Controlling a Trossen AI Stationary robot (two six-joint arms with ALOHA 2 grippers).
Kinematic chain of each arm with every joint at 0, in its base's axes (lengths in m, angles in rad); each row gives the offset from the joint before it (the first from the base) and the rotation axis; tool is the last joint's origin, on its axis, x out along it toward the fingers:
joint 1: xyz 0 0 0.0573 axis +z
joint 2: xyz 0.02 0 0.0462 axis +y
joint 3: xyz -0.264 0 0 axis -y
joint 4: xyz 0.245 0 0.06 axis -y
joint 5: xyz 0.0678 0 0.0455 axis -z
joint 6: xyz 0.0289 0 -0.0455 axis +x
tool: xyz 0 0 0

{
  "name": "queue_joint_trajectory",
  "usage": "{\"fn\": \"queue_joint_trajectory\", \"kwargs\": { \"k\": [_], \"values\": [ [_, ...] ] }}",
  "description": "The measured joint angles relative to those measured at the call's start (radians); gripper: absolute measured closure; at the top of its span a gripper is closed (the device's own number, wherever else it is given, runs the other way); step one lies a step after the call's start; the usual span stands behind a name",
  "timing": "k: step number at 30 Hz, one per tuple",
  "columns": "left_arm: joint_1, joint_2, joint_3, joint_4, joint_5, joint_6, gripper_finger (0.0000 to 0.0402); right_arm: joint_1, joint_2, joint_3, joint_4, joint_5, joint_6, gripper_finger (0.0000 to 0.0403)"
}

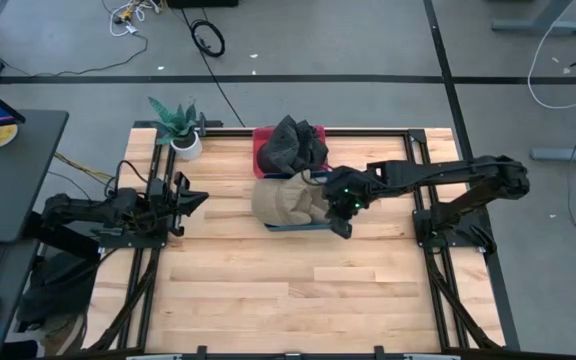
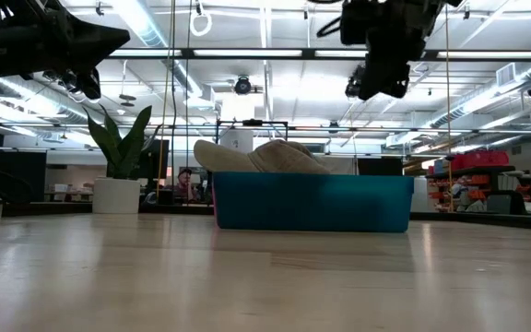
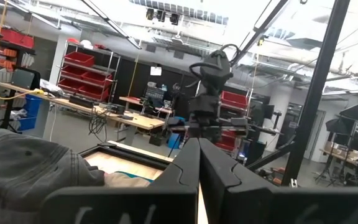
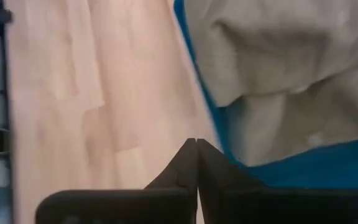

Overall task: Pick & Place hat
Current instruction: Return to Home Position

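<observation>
A beige hat (image 1: 286,200) lies in a blue bin (image 1: 294,228) and bulges above the bin's rim (image 2: 312,180) in the low view, where the beige hat (image 2: 261,157) shows on top. My right gripper (image 1: 345,212) hovers shut above the bin's right end, well clear of it (image 2: 376,78). In its wrist view the shut right gripper (image 4: 196,144) points down at the bin's edge (image 4: 199,93), beside the beige hat (image 4: 278,56). A dark grey hat (image 1: 290,145) sits heaped in a red bin (image 1: 260,140) behind. My left gripper (image 1: 196,200) waits shut at the table's left.
A potted plant (image 1: 180,125) stands at the far left corner of the wooden table (image 1: 268,290). Black frame rails (image 1: 438,240) run along the table's sides. The near half of the table shows bare wood.
</observation>
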Motion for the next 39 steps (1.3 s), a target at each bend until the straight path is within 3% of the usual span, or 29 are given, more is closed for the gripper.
{"fn": "queue_joint_trajectory", "kwargs": {
  "k": [6,18,34,39],
  "values": [
    [0.0,0.0,0.0,0.0,0.0,0.0,0.0399,0.004,-0.075,-0.09,0.058,0.078,-0.104,0.0401],
    [0.0,0.0,0.0,0.001,0.001,0.0,0.0399,0.002,-0.454,-0.453,0.289,0.099,-0.053,0.0402],
    [0.0,0.0,0.0,0.0,0.002,0.0,0.0399,-0.122,-0.898,-0.707,0.322,0.158,-0.016,0.0403],
    [0.0,0.0,0.0,0.0,0.002,0.0,0.0399,-0.121,-1.035,-0.756,0.253,0.168,0.005,0.0403]
  ]
}}
